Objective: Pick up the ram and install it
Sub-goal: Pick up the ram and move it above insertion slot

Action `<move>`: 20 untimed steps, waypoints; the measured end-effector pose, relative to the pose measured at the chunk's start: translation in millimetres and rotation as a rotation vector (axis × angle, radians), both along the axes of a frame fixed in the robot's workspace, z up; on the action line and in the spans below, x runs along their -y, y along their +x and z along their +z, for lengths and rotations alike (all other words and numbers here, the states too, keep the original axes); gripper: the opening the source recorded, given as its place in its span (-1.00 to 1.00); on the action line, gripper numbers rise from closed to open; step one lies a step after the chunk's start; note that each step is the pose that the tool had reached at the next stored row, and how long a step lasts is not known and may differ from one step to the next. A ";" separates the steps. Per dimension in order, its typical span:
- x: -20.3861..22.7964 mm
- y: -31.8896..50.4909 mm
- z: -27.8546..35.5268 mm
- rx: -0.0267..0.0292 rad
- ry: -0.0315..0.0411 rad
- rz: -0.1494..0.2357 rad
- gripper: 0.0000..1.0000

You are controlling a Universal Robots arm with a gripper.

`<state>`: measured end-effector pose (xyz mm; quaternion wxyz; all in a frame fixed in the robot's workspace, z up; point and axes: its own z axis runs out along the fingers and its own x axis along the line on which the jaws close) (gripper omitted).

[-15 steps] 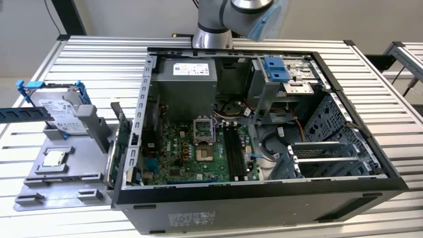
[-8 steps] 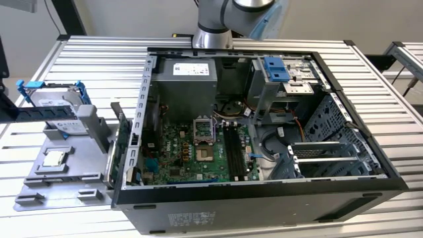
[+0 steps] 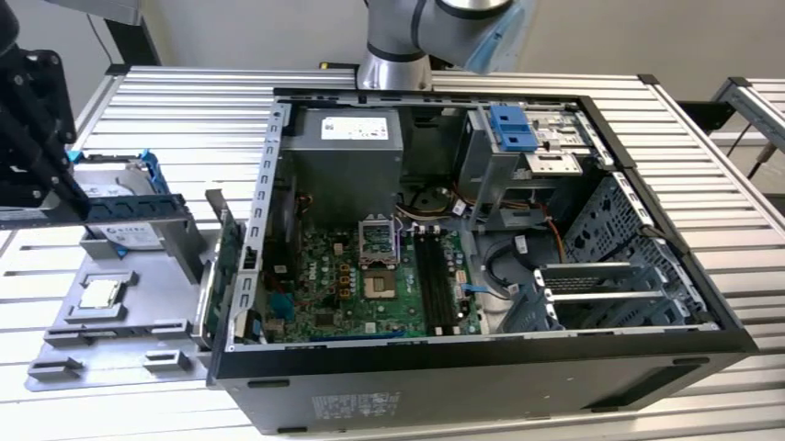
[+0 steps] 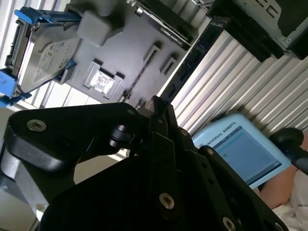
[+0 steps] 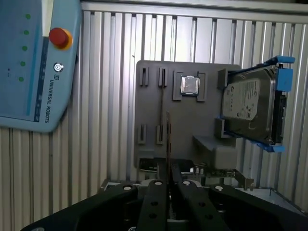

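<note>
- Slatted table (image 5: 110, 120) is seen under the gripper (image 5: 168, 166)
- The ram (image 5: 167, 137) is held clamped (edge-on, long axis across the fingers (image 5: 155, 202)), well apart from the case (image 3: 491, 386)

Black gripper (image 4: 156, 107) in foreground, fingers (image 4: 169, 120) pressed onto thin edge of ram (image 4: 154, 100). Beyond: grey tray (image 4: 139, 45) on ribbed desk (image 4: 231, 82), silver hard drive (image 4: 48, 60) in blue brackets (image 4: 29, 15), processor chip (image 4: 102, 82) in recess. Blue teach pendant (image 4: 240, 149) near gripper body; dark computer case (image 4: 260, 24) near tray.
</note>
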<state>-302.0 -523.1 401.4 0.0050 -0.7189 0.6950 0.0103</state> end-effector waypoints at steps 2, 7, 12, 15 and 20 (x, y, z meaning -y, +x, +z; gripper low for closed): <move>-0.1 8.8 0.0 0.0000 0.0000 0.000 -1.00; -0.4 31.9 0.0 0.0000 0.0000 0.000 -1.00; -0.6 54.6 0.0 0.0000 -0.0001 0.000 -1.00; -0.8 67.9 0.0 -0.0001 -0.0001 0.000 -1.00; -1.2 90.8 0.0 0.0000 0.0000 0.000 -1.00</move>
